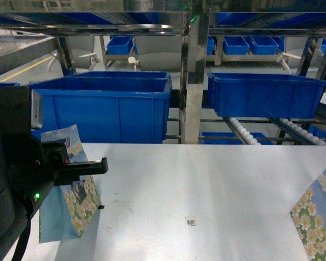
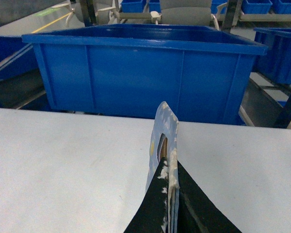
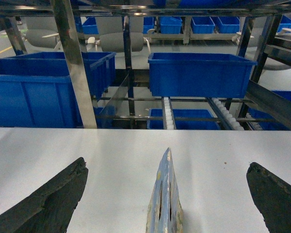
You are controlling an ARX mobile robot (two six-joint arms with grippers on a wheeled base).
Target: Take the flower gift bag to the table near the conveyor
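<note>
A flower gift bag (image 1: 65,190), blue with white daisies, stands at the left of the white table (image 1: 206,185). My left gripper (image 1: 70,163) is shut on its near side edge. In the left wrist view the bag's side edge is pinched between the black fingers (image 2: 153,208). A second flower gift bag (image 1: 318,217) shows at the right edge of the head view. In the right wrist view that bag (image 3: 166,204) stands edge-on, midway inside my open right gripper (image 3: 167,165), touching neither finger (image 3: 48,204). The conveyor (image 1: 244,130) with white rollers runs behind the table.
Large blue bins (image 1: 103,106) (image 1: 266,92) sit on the steel rack just beyond the table's far edge. A steel upright (image 1: 194,70) stands between them. A small dark mark (image 1: 191,221) lies on the tabletop. More blue bins line the background shelves.
</note>
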